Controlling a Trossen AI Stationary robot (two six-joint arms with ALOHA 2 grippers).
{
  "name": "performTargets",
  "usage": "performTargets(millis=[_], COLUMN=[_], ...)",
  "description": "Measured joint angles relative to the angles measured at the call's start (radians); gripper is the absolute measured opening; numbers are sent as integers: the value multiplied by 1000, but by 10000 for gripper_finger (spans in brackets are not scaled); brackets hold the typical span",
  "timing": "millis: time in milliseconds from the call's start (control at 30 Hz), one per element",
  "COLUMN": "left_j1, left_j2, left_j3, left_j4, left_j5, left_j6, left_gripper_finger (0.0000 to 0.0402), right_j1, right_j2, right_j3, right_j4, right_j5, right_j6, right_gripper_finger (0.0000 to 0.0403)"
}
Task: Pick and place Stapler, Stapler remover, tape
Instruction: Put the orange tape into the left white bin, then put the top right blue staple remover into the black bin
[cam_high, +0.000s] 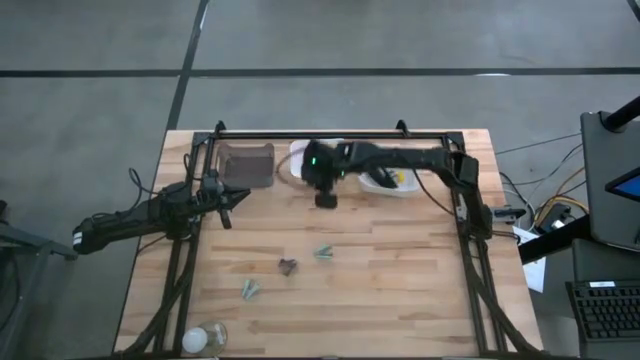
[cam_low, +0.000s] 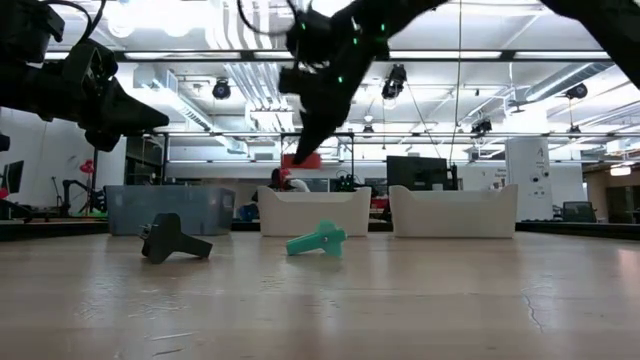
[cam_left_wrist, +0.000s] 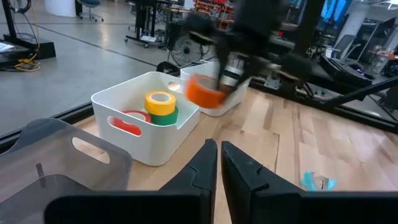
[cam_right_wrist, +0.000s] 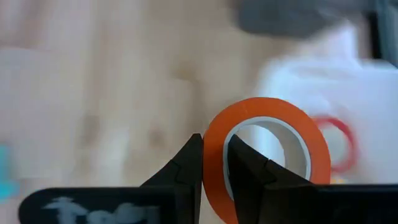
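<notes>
Bare wood surrounds the right tool (cam_right_wrist: 214, 163) pinching orange-red tape (cam_right_wrist: 267, 155) beside the white bin (cam_left_wrist: 149, 134).

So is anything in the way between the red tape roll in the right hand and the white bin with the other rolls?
Nothing visible. The right hand holds the red roll in the air beside the white bin, whose top is open.
</notes>
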Motion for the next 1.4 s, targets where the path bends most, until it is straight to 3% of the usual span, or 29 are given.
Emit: performTargets(millis=[200,333,500,933,1100,1400], left_j1=[0,0,0,0,0,0], left_j2=[0,0,0,0,0,0], left_j3=[0,0,0,0,0,0], left_j4=[0,0,0,0,0,0], left_j5=[0,0,0,0,0,0], left_j6=[0,0,0,0,0,0], left_gripper_finger=[23,26,23,24,25,25], right_j1=[-138,-193,-208,-210,-211,-203], right_j2=[15,25,41,112,113,106], right_j3=[0,-1,-1,-2,-2,-2], right_j4=[25,56,157,256,254,240], right_j5=[-6,-76,-160,-180,-179,-159], right_j6=[76,105,165,255,253,260], right_gripper_finger=[54,54,54,60,86,182])
